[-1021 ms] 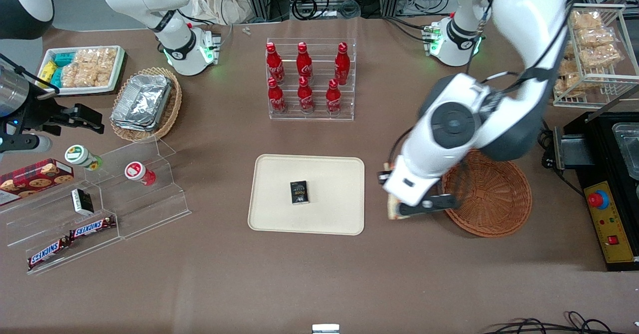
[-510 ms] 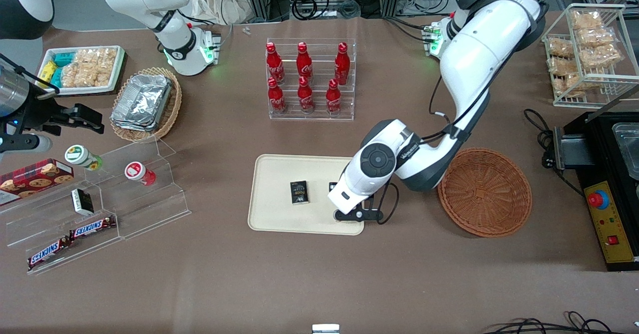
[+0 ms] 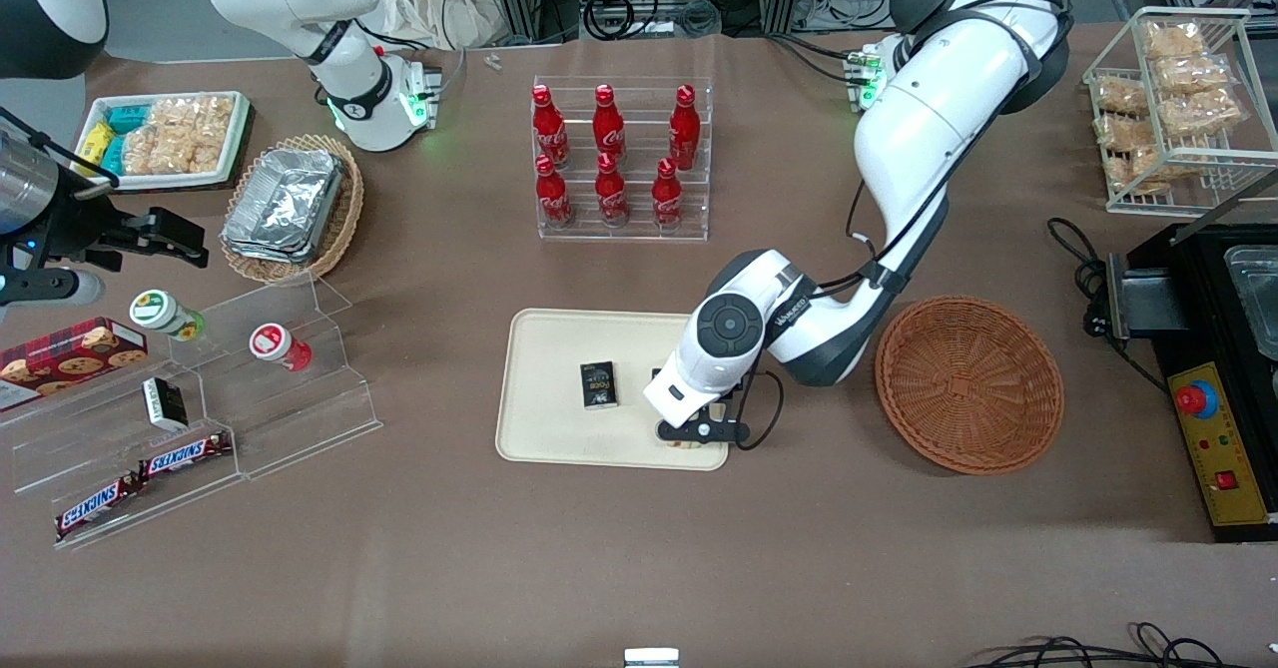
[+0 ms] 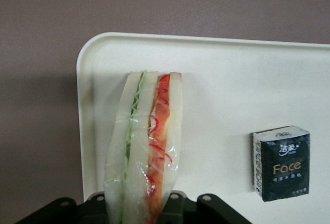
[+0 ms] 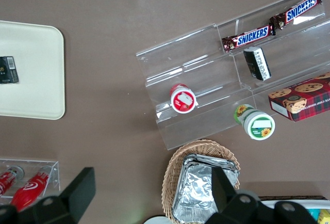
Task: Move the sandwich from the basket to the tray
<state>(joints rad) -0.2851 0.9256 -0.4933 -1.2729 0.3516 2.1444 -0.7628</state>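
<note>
The sandwich (image 4: 147, 136), a plastic-wrapped wedge of white bread with green and orange-red filling, stands on edge between my gripper's fingers, its tip at the cream-beige tray (image 4: 232, 69). In the front view my left gripper (image 3: 696, 431) is low over the tray (image 3: 559, 348), at its near corner toward the working arm's end, shut on the sandwich; only a sliver of the sandwich (image 3: 685, 442) shows under it. The round reddish-brown basket (image 3: 968, 383) lies beside the tray, toward the working arm's end, with nothing in it.
A black "Face" tissue packet (image 3: 598, 385) lies mid-tray, close to the gripper. A rack of red cola bottles (image 3: 621, 159) stands farther from the camera. An acrylic snack stand (image 3: 200, 408) and an oval basket of foil trays (image 3: 290, 204) are toward the parked arm's end. A black machine (image 3: 1218, 368) stands beside the basket.
My gripper has carried the sandwich from beside the basket to over the tray's near corner, and in the last half second shifted slightly toward the packet.
</note>
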